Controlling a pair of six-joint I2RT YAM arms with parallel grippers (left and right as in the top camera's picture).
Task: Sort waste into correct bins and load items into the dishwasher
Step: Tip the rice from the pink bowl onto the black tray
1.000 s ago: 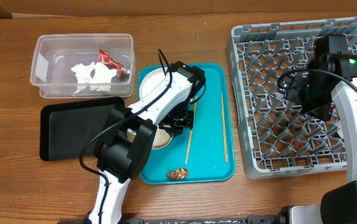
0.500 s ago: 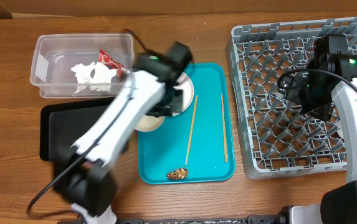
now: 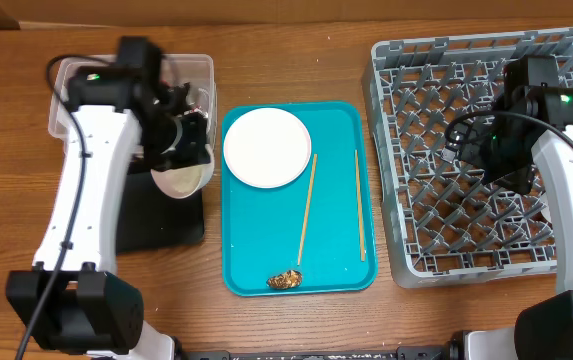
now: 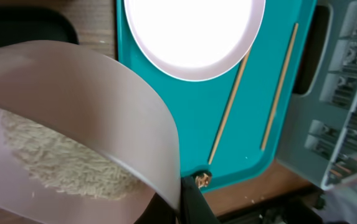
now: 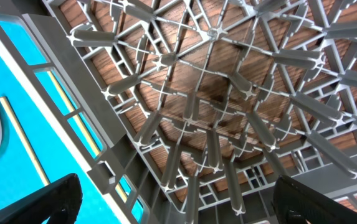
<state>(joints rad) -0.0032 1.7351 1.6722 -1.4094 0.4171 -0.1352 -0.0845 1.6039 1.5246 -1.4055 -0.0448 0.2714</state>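
While left jaws pinch tilted rice bowl (image 3: 184,178) rim above black tray (image 3: 171,220), right jaws wide.

The teal tray (image 3: 338,130) is 1 of its kind, and on it lie 1 round plate (image 3: 267,147), 2 chopsticks (image 3: 306,208) and 1 brown food scrap (image 3: 286,279). Left of the teal tray are 1 bowl (image 3: 186,178) holding rice grains (image 4: 60,165) too many to count, 1 clear tub (image 3: 198,68) and 1 black tray (image 3: 166,215). Right of the teal tray stands 1 dish rack (image 3: 436,150) — its pegs too many to count. There are 2 robot arms (image 3: 86,200) — 1 on each side of the teal tray.
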